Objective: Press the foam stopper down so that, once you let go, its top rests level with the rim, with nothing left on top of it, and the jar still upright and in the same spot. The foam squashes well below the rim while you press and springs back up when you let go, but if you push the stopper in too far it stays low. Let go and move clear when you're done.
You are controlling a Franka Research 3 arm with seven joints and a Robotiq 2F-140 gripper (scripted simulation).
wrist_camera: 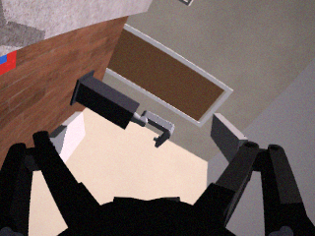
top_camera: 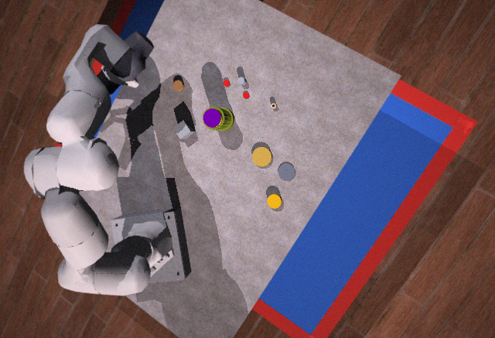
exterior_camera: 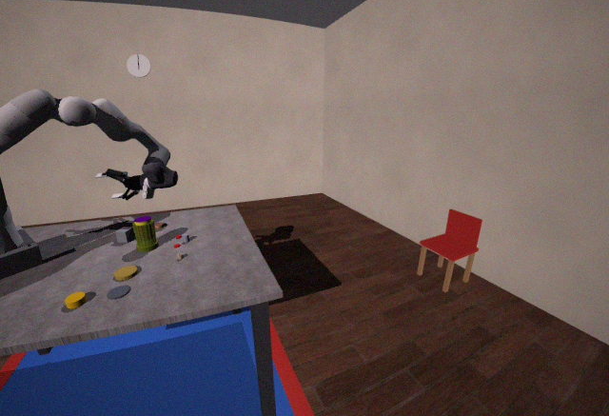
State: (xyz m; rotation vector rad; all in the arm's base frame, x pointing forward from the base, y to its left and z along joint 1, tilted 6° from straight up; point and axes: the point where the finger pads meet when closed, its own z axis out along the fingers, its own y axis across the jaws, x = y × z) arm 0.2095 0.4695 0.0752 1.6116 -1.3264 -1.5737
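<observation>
An olive-green ribbed jar (top_camera: 228, 119) (exterior_camera: 146, 238) stands upright on the grey table (top_camera: 303, 66) (exterior_camera: 216, 273). A purple foam stopper (top_camera: 212, 117) (exterior_camera: 143, 218) fills its mouth, and its top seems a little above the rim. Nothing lies on the stopper. My gripper (exterior_camera: 108, 185) (top_camera: 115, 76) (wrist_camera: 148, 124) is open and empty. It hangs high above the table, behind and to the side of the jar, with its fingers pointing sideways. The wrist view shows the wall, the floor and the fingers.
Near the jar are a grey block (top_camera: 184, 130) (exterior_camera: 124, 235), a small brown disc (top_camera: 178, 84), two red dots (top_camera: 226, 83) (top_camera: 245, 94), a small grey cylinder (top_camera: 240, 80) and a tiny tan piece (top_camera: 274, 105). A mustard disc (top_camera: 261, 156) (exterior_camera: 126, 272), a grey disc (top_camera: 286, 171) (exterior_camera: 118, 291) and a yellow cylinder (top_camera: 274, 200) (exterior_camera: 75, 299) lie toward the front.
</observation>
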